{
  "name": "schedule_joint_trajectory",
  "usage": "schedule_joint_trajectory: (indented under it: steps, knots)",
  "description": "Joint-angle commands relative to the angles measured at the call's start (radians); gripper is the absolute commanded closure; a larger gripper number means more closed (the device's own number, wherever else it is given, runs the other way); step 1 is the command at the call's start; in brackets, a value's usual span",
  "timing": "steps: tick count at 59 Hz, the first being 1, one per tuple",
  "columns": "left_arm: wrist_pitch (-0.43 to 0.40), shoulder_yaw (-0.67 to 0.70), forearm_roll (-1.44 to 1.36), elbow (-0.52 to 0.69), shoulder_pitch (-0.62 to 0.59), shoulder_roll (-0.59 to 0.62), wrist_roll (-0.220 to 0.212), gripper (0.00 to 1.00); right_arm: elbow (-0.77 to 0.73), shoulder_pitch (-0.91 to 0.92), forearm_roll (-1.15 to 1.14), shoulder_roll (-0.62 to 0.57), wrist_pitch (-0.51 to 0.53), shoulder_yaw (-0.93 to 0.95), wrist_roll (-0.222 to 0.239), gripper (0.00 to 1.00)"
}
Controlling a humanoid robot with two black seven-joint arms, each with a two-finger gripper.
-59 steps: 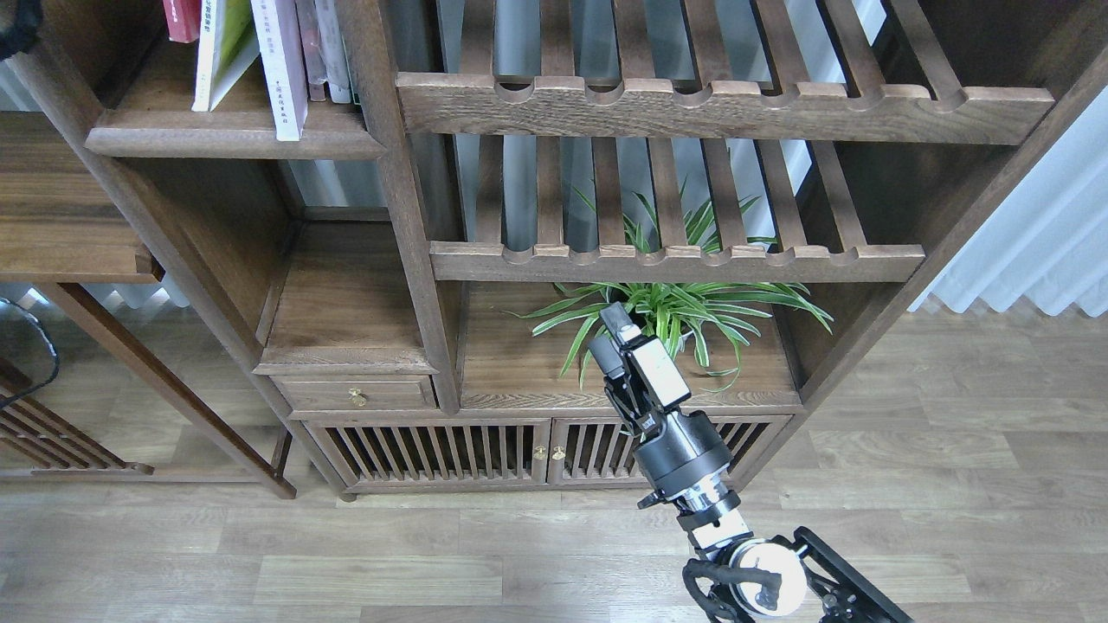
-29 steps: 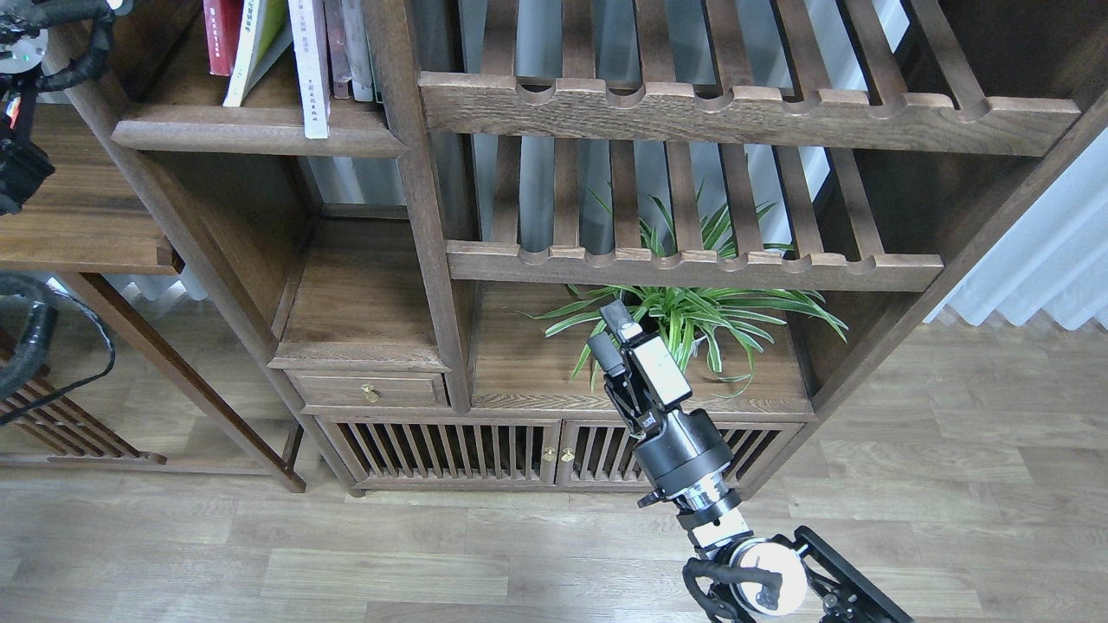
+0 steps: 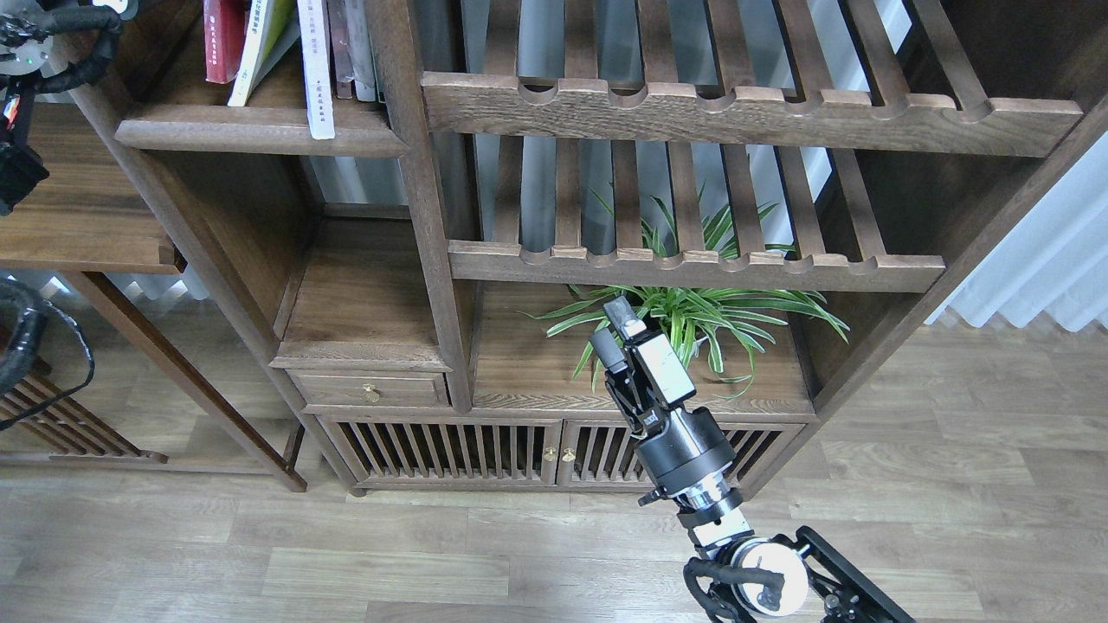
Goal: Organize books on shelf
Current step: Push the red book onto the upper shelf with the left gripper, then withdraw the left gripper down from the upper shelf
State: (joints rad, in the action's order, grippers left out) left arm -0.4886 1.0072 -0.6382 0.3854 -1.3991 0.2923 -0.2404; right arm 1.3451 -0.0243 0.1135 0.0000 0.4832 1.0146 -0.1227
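The books stand on the shelf [image 3: 260,137], a solid dark-brown board at the top left. A dark red book [image 3: 223,35] is leftmost. A yellow-green and white one [image 3: 260,48] leans beside it, then comes a white-lavender spine [image 3: 318,73]. More spines [image 3: 351,48] stand against the post. My left arm [image 3: 30,48] enters at the top-left corner, left of the shelf; its end is dark and cut by the frame. My right gripper [image 3: 613,329] hangs low in the middle, in front of the plant, open and holding nothing.
Two slatted racks [image 3: 692,104] with notched front rails fill the right bay. A spider plant [image 3: 692,316] sits under the lower rack. Below are a small drawer [image 3: 370,394] and slatted cabinet doors [image 3: 485,450]. A side table [image 3: 78,234] stands left; wood floor lies in front.
The view has shifted, so the bookcase sits further right in frame, and my left arm has come into sight at the top left. The right gripper has barely moved.
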Motion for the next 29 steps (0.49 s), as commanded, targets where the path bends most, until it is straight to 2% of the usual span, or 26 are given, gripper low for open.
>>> schedule_joint_trajectory:
  steps: [1, 5, 7, 8, 11, 20, 29]
  knots:
    - [0.0, 0.002, 0.0, 0.001, 0.005, -0.001, 0.0, 0.96, 0.0, 0.001, 0.0, 0.0, 0.0, 0.001, 0.0, 0.01]
    - [0.0, 0.005, 0.0, 0.001, 0.011, -0.001, 0.0, 0.92, 0.0, 0.001, 0.0, 0.0, 0.005, 0.002, 0.0, 0.01]
    - [0.0, 0.011, 0.002, 0.001, 0.015, -0.001, 0.0, 0.87, 0.002, 0.001, 0.002, 0.0, 0.005, 0.002, -0.002, 0.01]
    - [0.0, 0.016, 0.002, 0.0, 0.023, 0.004, 0.0, 0.81, 0.003, 0.001, 0.003, 0.0, 0.005, 0.002, -0.002, 0.01]
    - [0.0, 0.017, 0.005, 0.001, 0.026, 0.008, 0.0, 0.76, 0.002, 0.004, 0.005, 0.0, 0.005, 0.002, -0.002, 0.01]
    - [0.0, 0.021, 0.037, 0.0, 0.031, 0.01, 0.003, 0.74, 0.0, 0.009, 0.006, 0.0, -0.002, 0.002, -0.002, 0.01]
    - [0.0, 0.021, 0.055, 0.003, 0.042, 0.01, 0.003, 0.65, -0.001, 0.017, 0.006, 0.0, -0.003, 0.002, -0.002, 0.01]
